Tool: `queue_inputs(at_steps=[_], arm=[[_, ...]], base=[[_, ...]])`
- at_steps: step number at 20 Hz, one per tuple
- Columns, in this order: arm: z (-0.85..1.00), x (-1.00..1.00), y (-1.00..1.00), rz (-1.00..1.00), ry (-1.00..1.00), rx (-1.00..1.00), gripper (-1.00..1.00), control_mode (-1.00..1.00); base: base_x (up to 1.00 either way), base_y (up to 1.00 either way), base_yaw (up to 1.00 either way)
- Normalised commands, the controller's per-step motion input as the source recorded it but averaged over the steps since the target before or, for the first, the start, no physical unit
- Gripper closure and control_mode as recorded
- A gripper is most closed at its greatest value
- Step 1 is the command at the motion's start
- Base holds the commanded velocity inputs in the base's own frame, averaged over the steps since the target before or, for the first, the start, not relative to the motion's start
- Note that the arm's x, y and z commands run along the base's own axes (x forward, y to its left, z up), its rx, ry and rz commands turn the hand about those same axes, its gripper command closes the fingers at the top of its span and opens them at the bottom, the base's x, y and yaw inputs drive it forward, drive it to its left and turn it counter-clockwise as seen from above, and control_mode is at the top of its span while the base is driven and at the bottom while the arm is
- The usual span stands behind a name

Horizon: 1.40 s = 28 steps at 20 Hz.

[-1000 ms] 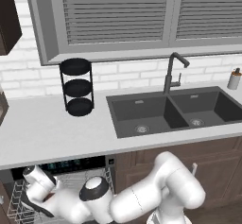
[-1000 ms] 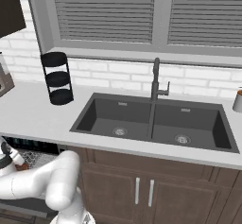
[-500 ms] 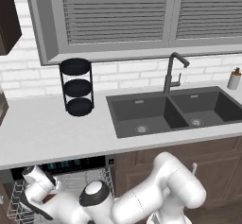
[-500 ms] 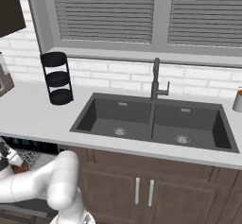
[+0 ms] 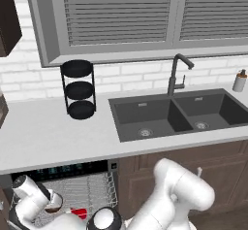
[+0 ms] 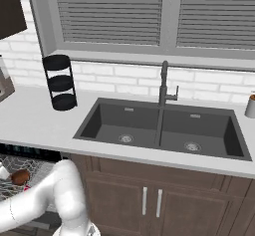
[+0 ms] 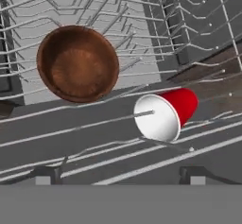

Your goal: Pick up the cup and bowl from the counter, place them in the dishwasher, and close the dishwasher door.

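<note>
With the bowl (image 7: 78,63) and the cup (image 7: 165,113), which lies on its side, both in the wire rack (image 7: 198,20) of the dishwasher (image 5: 63,172), the spread, empty jaws should rise straight, clear of the wires, before reaching for the door.

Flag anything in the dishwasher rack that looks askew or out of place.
The cup lies tipped on its side in the wire rack, its white mouth facing the camera, instead of standing. The bowl beside it sits tilted against the tines. Nothing looks spilled or damaged.
</note>
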Motion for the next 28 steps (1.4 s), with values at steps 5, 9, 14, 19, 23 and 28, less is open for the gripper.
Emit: queue_inputs(at_steps=[5,9,14,19,23,28], arm=[[0.40,-0.83,0.00,0.13,-0.29,0.03,-1.00,-1.00],[-0.14,-0.18,-0.01,0.01,0.19,0.00,-1.00,-1.00],[-0.52,0.23,0.00,0.00,0.35,-0.08,-1.00,-1.00],[-0.80,0.17,0.00,-0.05,0.04,-0.20,-1.00,-1.00],[-0.79,0.38,0.00,-0.12,-0.08,-0.22,-1.00,-1.00],[-0.40,0.91,0.00,-0.13,-0.01,-0.14,-1.00,-1.00]], base=[[0.00,0.00,0.00],[0.00,0.00,0.00],[0.00,0.00,0.00],[0.00,0.00,0.00],[0.00,0.00,0.00],[0.00,0.00,0.00]])
